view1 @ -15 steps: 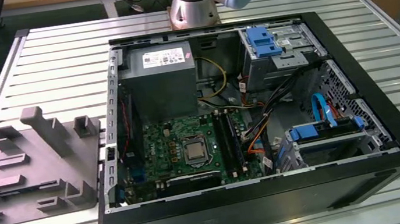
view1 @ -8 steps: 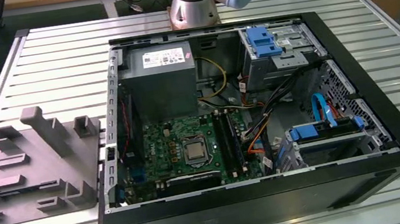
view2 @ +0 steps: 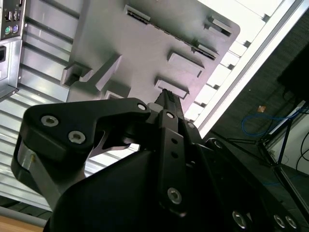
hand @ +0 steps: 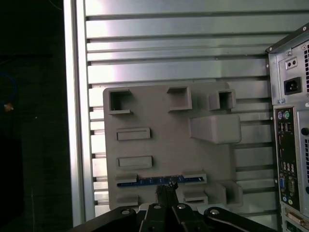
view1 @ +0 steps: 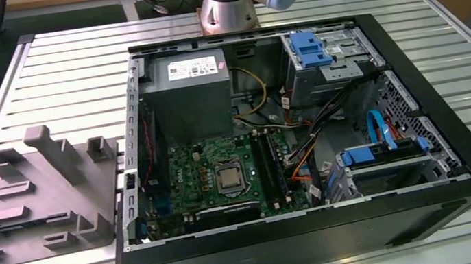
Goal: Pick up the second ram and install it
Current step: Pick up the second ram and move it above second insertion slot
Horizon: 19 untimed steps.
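Evidently the second ram (hand: 145, 181), a thin, flat, bluish circuit-board stick, had been parked for a grasp from straight above. It sat in a narrow slot of the matt grey moulded plastic fixture plate (hand: 164, 145), showing as a slim strip. Small raised blocks (hand: 126, 178) bracketed its ends, so it could not slide and its long sides were left free for fingers.

The black, angular, bolted metal gripper (hand: 166, 188) was lined up over the middle of that stick in the first wrist view. Its jaws were pressed together to a single narrow tip, with nothing between them, and the ram had not been lifted. How far above the stick the tip hung was hard to judge from this angle.

The plate carried several other shapes: square pockets, low rectangular pads and one tall upright post, all smooth and dull, presumably nests for other parts.

Just beside it, on the ribbed, shiny aluminium table (view1: 70, 72), the black sheet-steel computer case (view1: 447, 192) lay on its side with the open face up. That put the green motherboard (view1: 195, 172) flat and facing upward, its long dark memory slots (view1: 267, 162) reachable by a downward push.
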Tool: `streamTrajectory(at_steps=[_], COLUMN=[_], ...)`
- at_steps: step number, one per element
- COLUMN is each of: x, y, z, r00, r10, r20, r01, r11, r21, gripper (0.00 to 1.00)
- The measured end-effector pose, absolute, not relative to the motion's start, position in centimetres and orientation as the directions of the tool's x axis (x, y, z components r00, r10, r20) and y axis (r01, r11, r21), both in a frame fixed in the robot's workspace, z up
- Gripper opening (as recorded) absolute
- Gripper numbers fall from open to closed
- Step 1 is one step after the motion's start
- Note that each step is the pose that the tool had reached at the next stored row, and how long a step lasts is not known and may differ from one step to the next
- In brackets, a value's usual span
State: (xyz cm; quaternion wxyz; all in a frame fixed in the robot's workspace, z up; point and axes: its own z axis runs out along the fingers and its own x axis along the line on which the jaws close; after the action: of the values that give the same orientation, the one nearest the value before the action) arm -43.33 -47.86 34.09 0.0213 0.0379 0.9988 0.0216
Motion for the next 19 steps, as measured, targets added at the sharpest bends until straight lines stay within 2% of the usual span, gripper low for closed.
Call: streamTrajectory(at_steps=[10,19], x=[-43.31,-43.31], y=[-47.86,-47.86], z=[34.09,34.02], r00=[-0.997,-0.995], r10=[0.062,-0.094], r20=[-0.041,-0.041], r01=[0.060,-0.096], r11=[0.997,0.994], r21=[0.045,0.045], gripper=[0.10,0.10])
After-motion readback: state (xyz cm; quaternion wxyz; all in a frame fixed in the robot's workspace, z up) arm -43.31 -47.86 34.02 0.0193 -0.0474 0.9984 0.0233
